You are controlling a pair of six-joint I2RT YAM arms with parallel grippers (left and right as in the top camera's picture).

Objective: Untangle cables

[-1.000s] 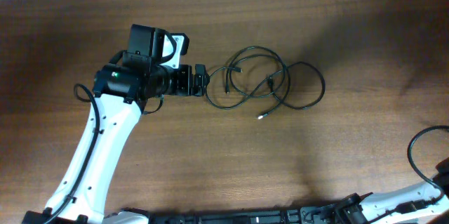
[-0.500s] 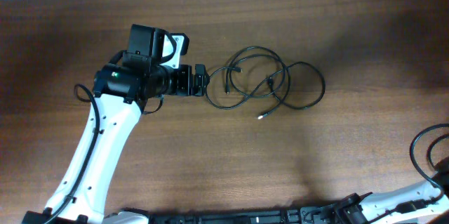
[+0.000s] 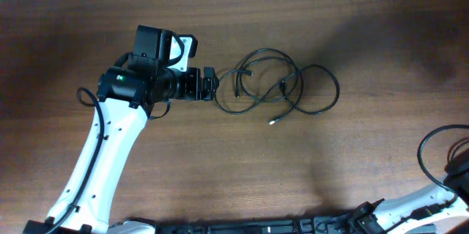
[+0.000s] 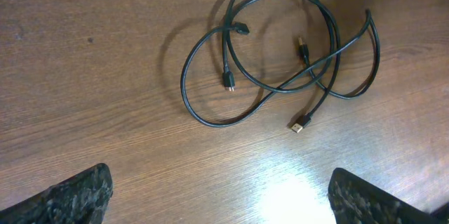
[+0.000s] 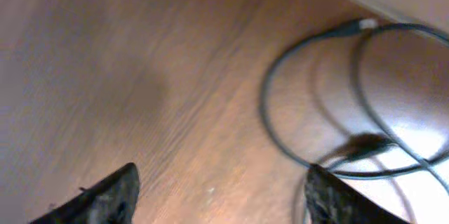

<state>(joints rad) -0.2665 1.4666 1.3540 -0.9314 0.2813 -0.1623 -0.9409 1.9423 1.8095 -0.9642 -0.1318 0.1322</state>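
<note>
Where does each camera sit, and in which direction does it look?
Overhead: above the table, looking straight down; cables centred, left gripper at their left, right arm bottom right.
Left wrist: looks down on the cables; left fingers apart at bottom corners.
Right wrist: low over the table, blurred dark loops; right fingers apart.
Shared: overhead and left wrist both show the cables.

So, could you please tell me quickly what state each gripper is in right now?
Left gripper: open, holding nothing.
Right gripper: open, holding nothing.
</note>
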